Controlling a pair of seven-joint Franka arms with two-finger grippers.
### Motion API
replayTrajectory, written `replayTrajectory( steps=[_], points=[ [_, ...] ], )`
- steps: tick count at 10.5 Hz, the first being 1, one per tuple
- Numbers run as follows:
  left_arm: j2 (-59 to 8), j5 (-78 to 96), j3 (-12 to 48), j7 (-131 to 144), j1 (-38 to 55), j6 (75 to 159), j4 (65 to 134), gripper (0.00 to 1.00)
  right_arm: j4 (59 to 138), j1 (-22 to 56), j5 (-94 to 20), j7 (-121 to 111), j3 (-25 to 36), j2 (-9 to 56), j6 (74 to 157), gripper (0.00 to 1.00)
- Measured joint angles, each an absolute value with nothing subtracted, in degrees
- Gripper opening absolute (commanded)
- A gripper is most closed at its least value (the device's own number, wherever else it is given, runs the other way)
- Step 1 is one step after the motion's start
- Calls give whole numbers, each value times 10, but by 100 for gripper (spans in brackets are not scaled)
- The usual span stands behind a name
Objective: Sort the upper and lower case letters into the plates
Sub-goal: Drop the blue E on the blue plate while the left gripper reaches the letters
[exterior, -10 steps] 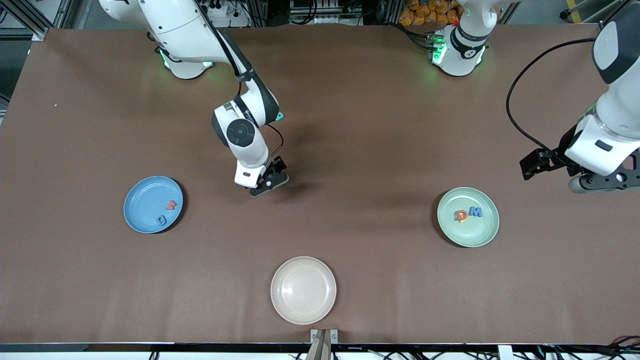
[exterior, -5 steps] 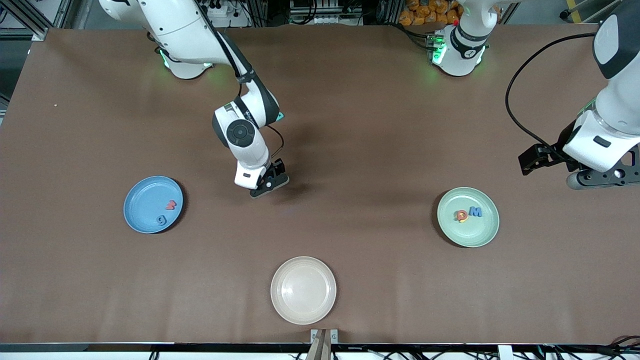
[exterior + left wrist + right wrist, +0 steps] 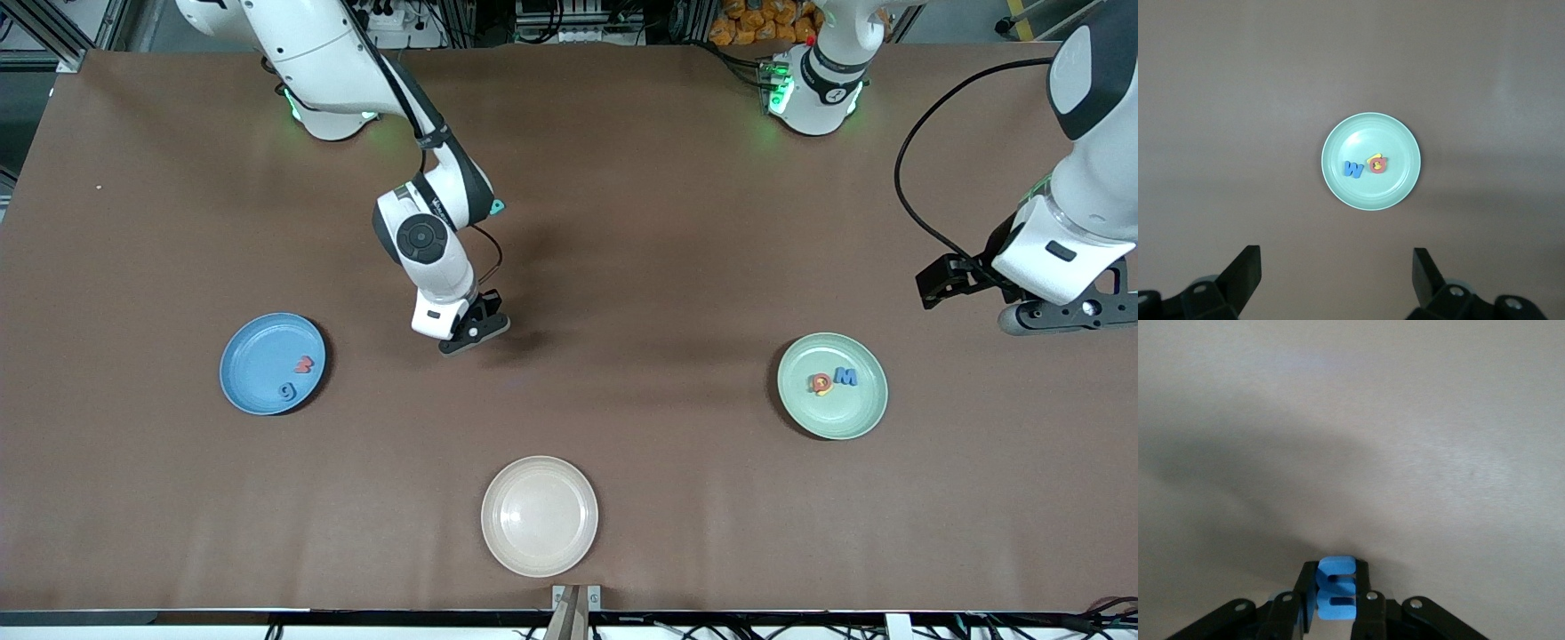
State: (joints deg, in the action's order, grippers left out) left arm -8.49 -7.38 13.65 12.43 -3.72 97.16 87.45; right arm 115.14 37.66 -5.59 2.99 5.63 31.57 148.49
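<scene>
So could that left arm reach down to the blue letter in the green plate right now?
Probably yes. The left gripper hangs open in the air beside the green plate, holding nothing. The blue letter lies uncovered, though a red and yellow letter sits close beside it, which might crowd the fingers.

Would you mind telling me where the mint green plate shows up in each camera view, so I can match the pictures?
Front view: mint green plate toward the left arm's end of the table, holding a blue letter.
Left wrist view: plate mid-picture.
Right wrist view: not in it.
Shared landmark: that blue letter on the plate.
</scene>
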Motion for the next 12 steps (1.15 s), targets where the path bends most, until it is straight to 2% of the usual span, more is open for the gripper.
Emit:
replayTrajectory(
  steps=[2, 4, 6, 8, 9, 10, 12],
  points=[
    [-89, -73, 137, 125, -18, 970, 876, 100, 1142, 326, -54, 12, 61, 294, 1441, 0],
    [-98, -71, 148, 125, 4, 970, 877, 100, 1141, 229, -54, -94, 64, 263, 1416, 0],
    [-115, -71, 201, 127, 13, 970, 880, 100, 1139, 116, -54, -234, 64, 251, 1379, 0],
    [-143, -69, 230, 134, 45, 972, 882, 100, 1139, 43, -54, -326, 64, 245, 1345, 0],
    [-160, -68, 242, 148, 66, 978, 882, 100, 1139, 24, -54, -351, 63, 244, 1330, 44],
    [-175, -68, 252, 165, 91, 992, 883, 100, 1140, 17, -54, -363, 63, 244, 1324, 99],
    [-208, -67, 273, 219, 148, 1028, 884, 100, 1141, 16, -54, -365, 60, 244, 1320, 100]
  ],
)
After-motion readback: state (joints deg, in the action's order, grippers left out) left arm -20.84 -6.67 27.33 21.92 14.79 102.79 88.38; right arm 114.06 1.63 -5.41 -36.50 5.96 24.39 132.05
